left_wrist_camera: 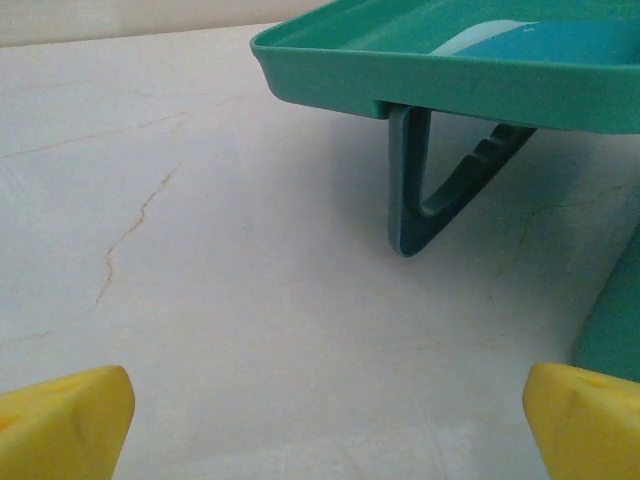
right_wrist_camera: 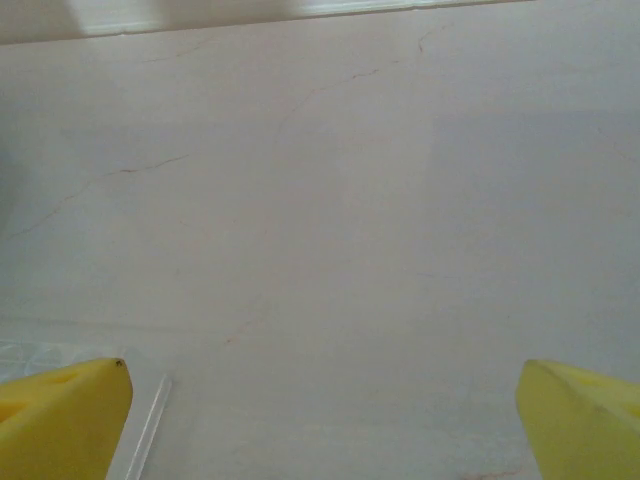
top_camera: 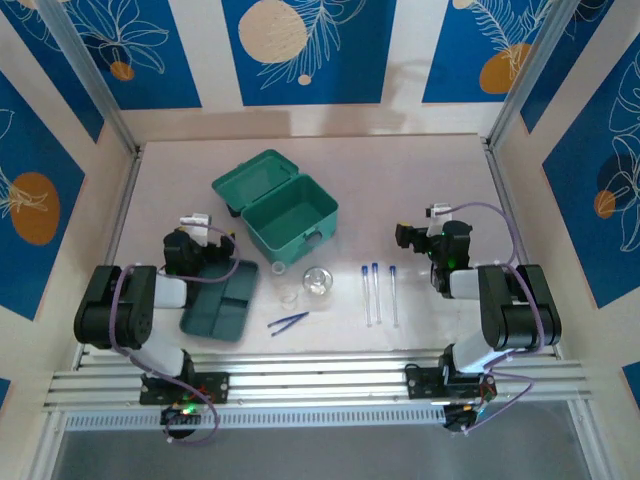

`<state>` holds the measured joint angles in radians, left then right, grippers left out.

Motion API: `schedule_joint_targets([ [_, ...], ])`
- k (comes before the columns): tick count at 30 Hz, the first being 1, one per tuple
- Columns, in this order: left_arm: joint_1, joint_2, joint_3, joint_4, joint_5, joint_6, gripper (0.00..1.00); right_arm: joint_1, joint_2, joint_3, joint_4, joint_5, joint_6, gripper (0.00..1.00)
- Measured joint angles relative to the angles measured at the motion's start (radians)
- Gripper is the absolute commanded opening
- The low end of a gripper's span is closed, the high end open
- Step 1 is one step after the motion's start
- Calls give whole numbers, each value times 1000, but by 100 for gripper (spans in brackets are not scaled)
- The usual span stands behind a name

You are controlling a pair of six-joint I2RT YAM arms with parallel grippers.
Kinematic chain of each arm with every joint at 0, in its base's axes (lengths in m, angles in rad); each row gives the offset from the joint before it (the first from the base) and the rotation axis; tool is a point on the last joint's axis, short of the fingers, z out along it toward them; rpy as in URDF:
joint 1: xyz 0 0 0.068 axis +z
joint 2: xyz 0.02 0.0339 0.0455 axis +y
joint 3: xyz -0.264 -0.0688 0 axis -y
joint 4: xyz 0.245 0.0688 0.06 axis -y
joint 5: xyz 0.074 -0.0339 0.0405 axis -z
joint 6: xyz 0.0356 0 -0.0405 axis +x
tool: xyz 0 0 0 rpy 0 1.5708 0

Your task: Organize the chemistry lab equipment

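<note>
The teal hinged case [top_camera: 277, 205] lies open at mid-table, its lid folded back to the left. Left of centre sits the dark-green divided tray [top_camera: 222, 300]. A small clear beaker [top_camera: 317, 281], a tiny clear dish [top_camera: 289, 298] and blue tweezers [top_camera: 288, 321] lie in front of the case. Three thin blue-capped tubes [top_camera: 377, 292] lie side by side to the right. My left gripper [top_camera: 203, 232] [left_wrist_camera: 325, 420] is open over bare table, facing the case lid [left_wrist_camera: 450, 60] and its hanging latch [left_wrist_camera: 425, 185]. My right gripper [top_camera: 410, 237] [right_wrist_camera: 325, 410] is open too, with a clear flat plate's corner beside its left finger.
The white marbled table [top_camera: 420, 180] is walled by patterned blue-and-cream panels on the left, back and right. An aluminium rail [top_camera: 320, 378] carrying both arm bases runs along the near edge. A teal edge [left_wrist_camera: 615, 330] shows close to my left gripper's right finger.
</note>
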<state>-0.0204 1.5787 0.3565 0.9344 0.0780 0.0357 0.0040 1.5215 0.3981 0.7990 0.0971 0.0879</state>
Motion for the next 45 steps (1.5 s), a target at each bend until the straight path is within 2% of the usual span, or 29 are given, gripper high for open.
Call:
schedule_joint_targets([
  [32, 0, 0, -1, 14, 26, 0, 100, 2, 0, 0, 0, -14, 7, 99],
  [45, 24, -45, -116, 148, 45, -9, 100, 3, 0, 0, 1, 30, 11, 99],
])
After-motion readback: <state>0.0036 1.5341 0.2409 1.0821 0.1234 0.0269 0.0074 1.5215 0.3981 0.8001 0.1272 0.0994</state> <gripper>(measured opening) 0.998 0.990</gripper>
